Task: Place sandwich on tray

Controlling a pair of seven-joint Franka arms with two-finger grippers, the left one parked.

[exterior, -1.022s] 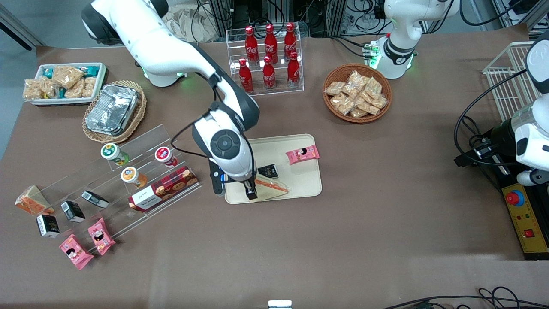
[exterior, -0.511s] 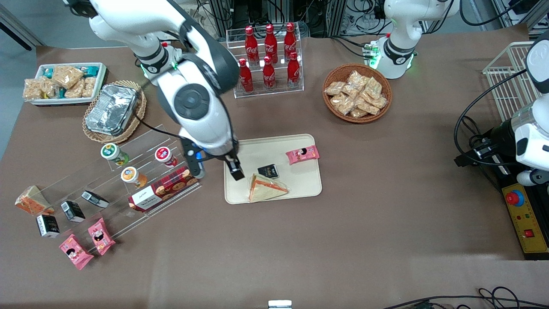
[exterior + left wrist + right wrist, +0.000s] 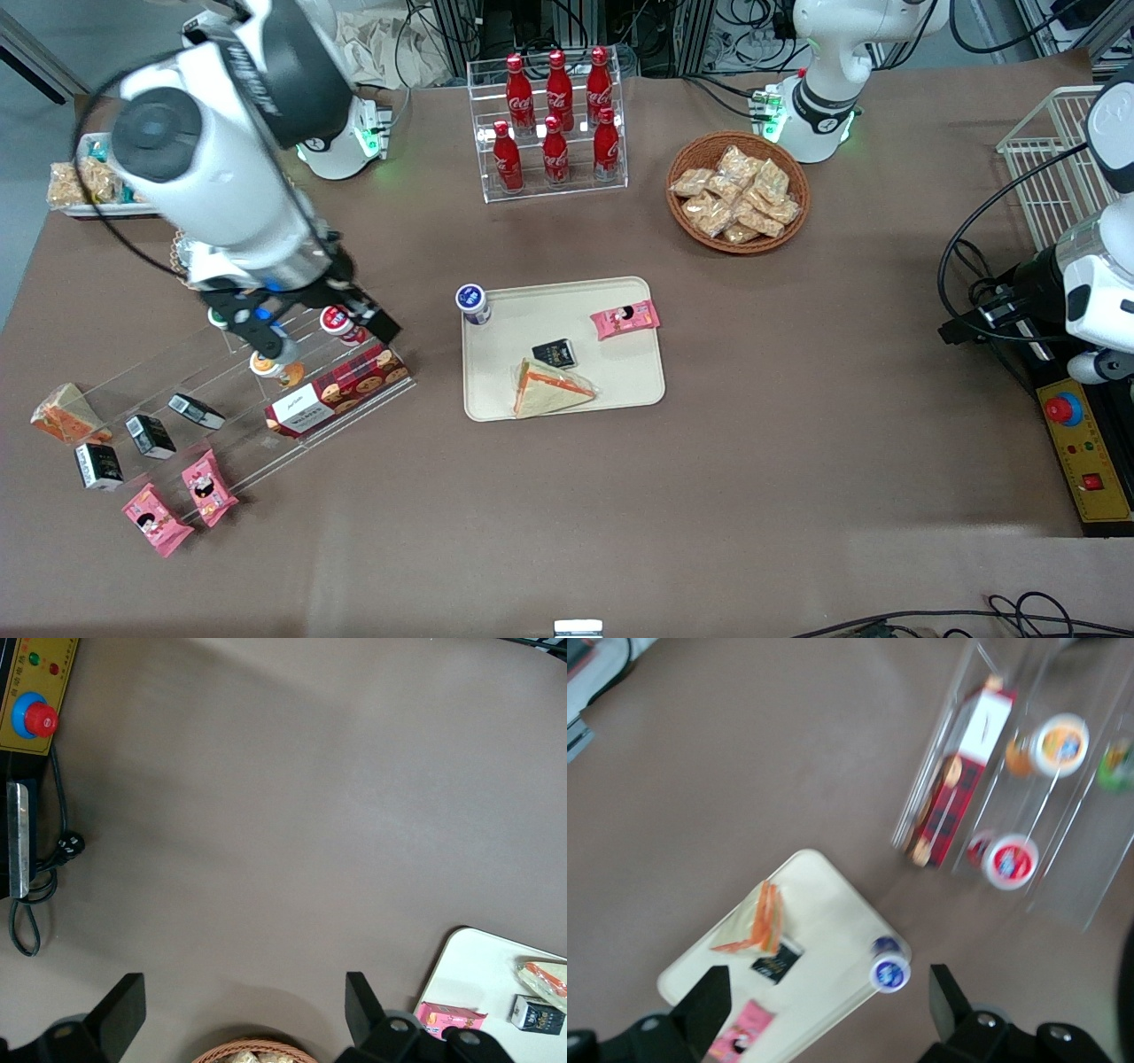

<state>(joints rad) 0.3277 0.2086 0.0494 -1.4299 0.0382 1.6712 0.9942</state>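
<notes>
The sandwich (image 3: 549, 390), a clear-wrapped wedge with an orange and green edge, lies on the cream tray (image 3: 620, 377), in the part nearer the front camera. It also shows in the right wrist view (image 3: 755, 923) on the tray (image 3: 828, 904), and in the left wrist view (image 3: 545, 974) on the tray (image 3: 474, 979). My gripper (image 3: 321, 333) is open and empty. It hangs high over the clear acrylic shelf, well away from the tray toward the working arm's end; it also shows in the right wrist view (image 3: 828, 1010).
On the tray with the sandwich lie a pink snack packet (image 3: 625, 319) and a small black carton (image 3: 555, 354). A blue-capped cup (image 3: 473, 303) stands at the tray's corner. The acrylic shelf (image 3: 221, 381) holds cups and a red biscuit box (image 3: 341, 390). A smaller orange wedge (image 3: 66, 415) lies beside it.
My gripper let go of the sandwich on the tray, rose and swung away toward the working arm's end, over the acrylic shelf. The sandwich stays on the tray. The blue-capped cup is now uncovered.
</notes>
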